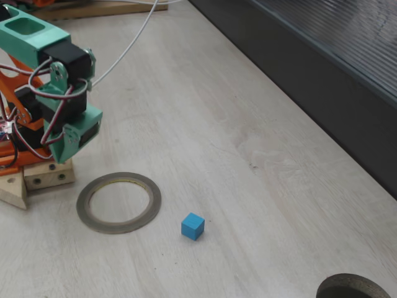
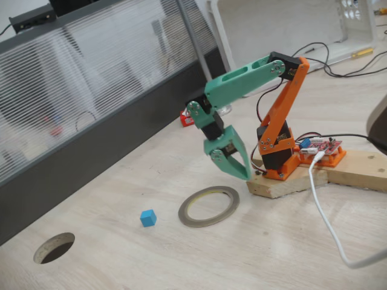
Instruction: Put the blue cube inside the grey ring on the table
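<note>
The blue cube (image 1: 193, 226) lies on the pale wood table (image 1: 248, 124), just outside the grey ring (image 1: 118, 202), which lies flat with its hole empty. In the other fixed view the blue cube (image 2: 148, 218) sits a little left of the grey ring (image 2: 209, 206). My green gripper (image 2: 234, 169) hangs in the air beside the ring, close to the arm's base, pointing down. Its jaws are shut with nothing between them. In the first fixed view the gripper (image 1: 71, 141) is up and left of the ring, well away from the cube.
The arm's orange base (image 2: 278, 158) is clamped to a wooden block (image 2: 302, 175). A white cable (image 2: 326, 223) trails over the table. A round hole with a dark rim (image 1: 353, 287) sits near the cube's side. A dark ribbed strip (image 1: 322, 68) borders the table.
</note>
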`<action>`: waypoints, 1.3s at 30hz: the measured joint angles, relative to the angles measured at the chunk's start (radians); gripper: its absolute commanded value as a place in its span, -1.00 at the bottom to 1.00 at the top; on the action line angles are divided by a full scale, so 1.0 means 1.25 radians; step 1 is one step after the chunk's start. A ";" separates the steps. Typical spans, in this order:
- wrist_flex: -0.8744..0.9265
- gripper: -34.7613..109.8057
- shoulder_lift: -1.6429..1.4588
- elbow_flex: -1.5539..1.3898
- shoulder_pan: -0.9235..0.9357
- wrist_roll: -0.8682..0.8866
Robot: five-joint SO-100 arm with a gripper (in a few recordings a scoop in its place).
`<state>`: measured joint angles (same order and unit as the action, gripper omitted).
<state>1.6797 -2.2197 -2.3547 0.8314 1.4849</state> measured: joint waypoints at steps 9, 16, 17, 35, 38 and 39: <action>0.004 -0.52 0.000 0.087 0.001 0.001; 0.001 -0.52 0.000 0.086 0.002 0.001; 0.001 -0.52 0.000 0.086 0.002 0.001; 0.007 -0.52 0.056 0.210 0.002 0.001; 0.001 -0.52 0.161 0.277 0.002 0.001; 0.001 -0.52 0.195 0.304 0.002 0.001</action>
<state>1.6812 -1.9758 -1.9742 0.8345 1.4864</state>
